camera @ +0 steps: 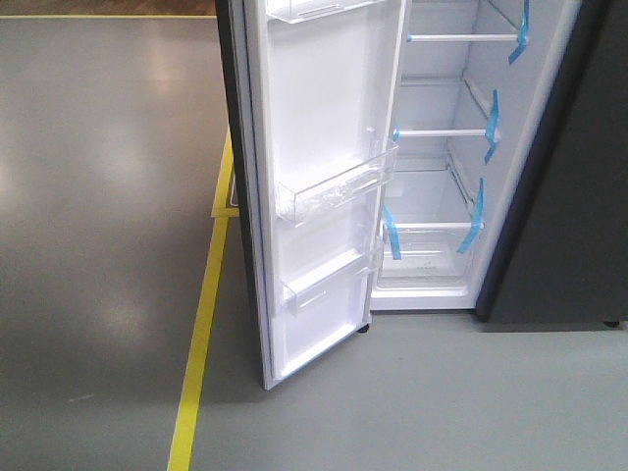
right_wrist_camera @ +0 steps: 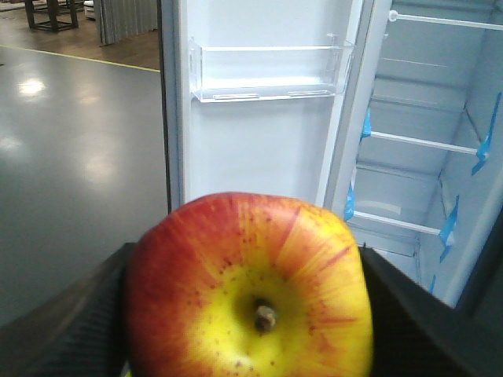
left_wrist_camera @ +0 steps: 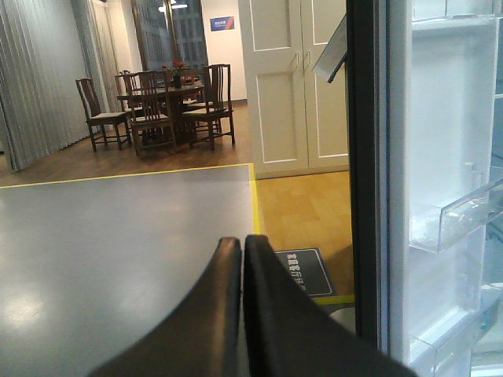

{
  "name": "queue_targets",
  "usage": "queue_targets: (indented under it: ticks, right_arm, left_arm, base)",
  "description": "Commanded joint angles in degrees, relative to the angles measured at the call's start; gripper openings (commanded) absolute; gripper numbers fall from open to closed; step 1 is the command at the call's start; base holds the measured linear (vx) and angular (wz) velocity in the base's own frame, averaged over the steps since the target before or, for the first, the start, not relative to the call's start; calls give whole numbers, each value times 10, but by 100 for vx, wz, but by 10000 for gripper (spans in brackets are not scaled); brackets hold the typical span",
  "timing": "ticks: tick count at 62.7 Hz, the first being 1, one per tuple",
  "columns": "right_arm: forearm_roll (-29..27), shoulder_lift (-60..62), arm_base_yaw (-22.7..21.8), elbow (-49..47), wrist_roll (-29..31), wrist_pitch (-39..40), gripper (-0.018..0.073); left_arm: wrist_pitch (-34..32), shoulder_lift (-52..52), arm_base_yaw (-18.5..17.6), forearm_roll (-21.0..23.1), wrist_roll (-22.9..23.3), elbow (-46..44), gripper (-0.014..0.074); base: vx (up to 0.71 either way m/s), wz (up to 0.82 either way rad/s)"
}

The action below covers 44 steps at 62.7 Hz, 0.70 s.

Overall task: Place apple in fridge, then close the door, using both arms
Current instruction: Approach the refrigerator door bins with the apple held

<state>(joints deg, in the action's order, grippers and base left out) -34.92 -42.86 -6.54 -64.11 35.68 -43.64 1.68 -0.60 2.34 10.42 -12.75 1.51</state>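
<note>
Right claw (right_wrist_camera: 247, 334): clenched on the apple (right_wrist_camera: 247, 275); a dark finger (right_wrist_camera: 71, 330) is seen at each side of the fruit.
Apple: red with a yellow patch round the stem, stem end turned to the wrist camera; held in the air outside the fridge (camera: 437, 108), in front of the inner face of the door (camera: 324, 118).
Left claw (left_wrist_camera: 242, 243): closed, the two black fingers (left_wrist_camera: 212, 314) pressed together, nothing gripped.
Right arm pose: the claw is levelled at the open fridge, with the door's inner face and the shelves ahead of it.
Left arm pose: the claw is held to the left of the door's dark outer edge and is pointed across the floor (camera: 108, 245).
Door: swung wide open; white inside, fitted with clear bins (camera: 339, 186).
Fridge interior: white, lit, fitted with glass shelves (camera: 446, 132) and marked with strips of blue tape (camera: 476, 211).
Floor: glossy grey, bordered by a yellow line (camera: 201, 334); wood boards (left_wrist_camera: 302, 204) are laid beyond it.
Room: dark wooden chairs (left_wrist_camera: 149, 110), white panelled cupboard doors (left_wrist_camera: 295, 78) and a grey curtain (left_wrist_camera: 39, 71) are seen in the left wrist view.
</note>
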Motion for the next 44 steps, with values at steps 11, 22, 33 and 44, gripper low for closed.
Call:
queue_targets:
  ticks: [11,22,33,44]
  right_arm:
    - [-16,1,-1,-14,4,42,-6]
    - [-16,1,-1,-14,4,42,-6]
    - [-16,1,-1,-14,4,42,-6]
    - [-16,1,-1,-14,4,42,-6]
  left_arm:
    - [-43,-9,-1,2,1,12,-6]
    - [-43,-9,-1,2,1,12,-6]
    - [-43,-9,-1,2,1,12,-6]
    - [-43,-9,-1,2,1,12,-6]
  base:
    - [18,-3]
    - [19,-3]
    - [18,-2]
    - [18,-2]
